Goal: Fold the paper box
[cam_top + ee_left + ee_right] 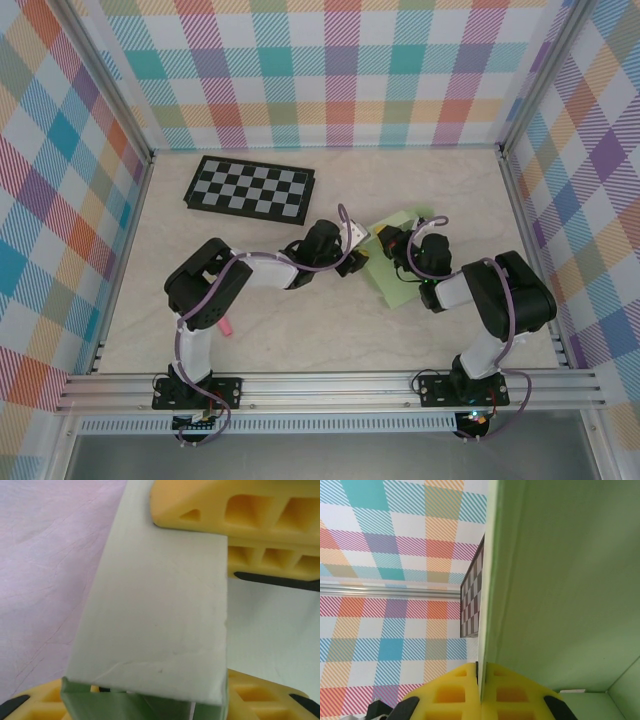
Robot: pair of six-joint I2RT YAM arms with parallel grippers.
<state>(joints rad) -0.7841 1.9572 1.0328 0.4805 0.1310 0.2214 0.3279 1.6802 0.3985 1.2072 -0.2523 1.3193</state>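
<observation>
- The paper box (392,285), plain pale-green card, sits right of centre on the surface (300,330), between the two arms and well apart from the checkerboard (250,188) at the back.
- The right end effector (480,672) is clamped tight on one thin edge of the card.
- The left end effector (165,605) has its yellow fingers (240,510) standing wide with a folded panel spanning them; whether they squeeze it, I cannot tell.

Both arms leaned in over the box (390,280), right of center; checkerboard (250,190) sat well behind, by the back wall.
</observation>
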